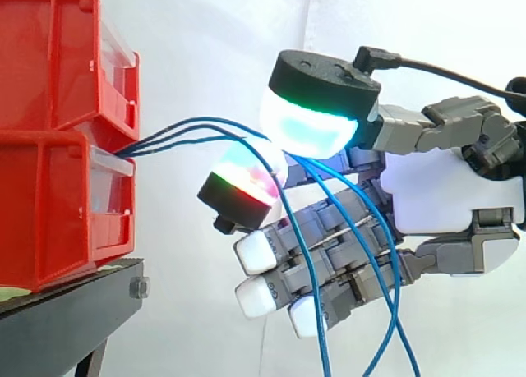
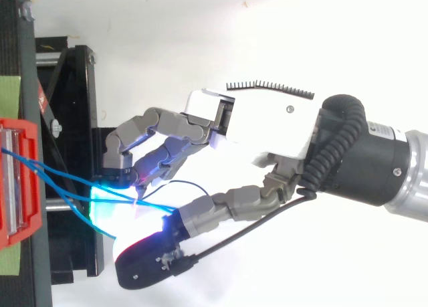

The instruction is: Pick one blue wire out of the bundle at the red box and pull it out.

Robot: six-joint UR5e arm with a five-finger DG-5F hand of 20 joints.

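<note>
Two stacked red bins (image 1: pixel 49 147) stand at the left on a black stand (image 1: pixel 66 319). Three thin blue wires (image 1: pixel 181 131) come out between the bins, run right, then droop below the hand. From above, the wires (image 2: pixel 67 183) leave the red box (image 2: pixel 17 180). My hand (image 1: pixel 452 188) reaches in from the right, palm level with the bins. Its cyan-green thumb pad (image 1: pixel 308 126) and a red-green finger pad (image 1: pixel 242 180) close together where the wires cross, pinching a blue wire. I cannot tell how many wires lie in the pinch. The other fingers curl below with white pads (image 1: pixel 255 250).
A white curtain hangs behind everything. In the top view, a black frame (image 2: pixel 73 86) stands beside the red box under my fingertips. A strip of green tape (image 2: pixel 8 96) lies on the stand. The loose wire ends hang down past the palm (image 1: pixel 386 311).
</note>
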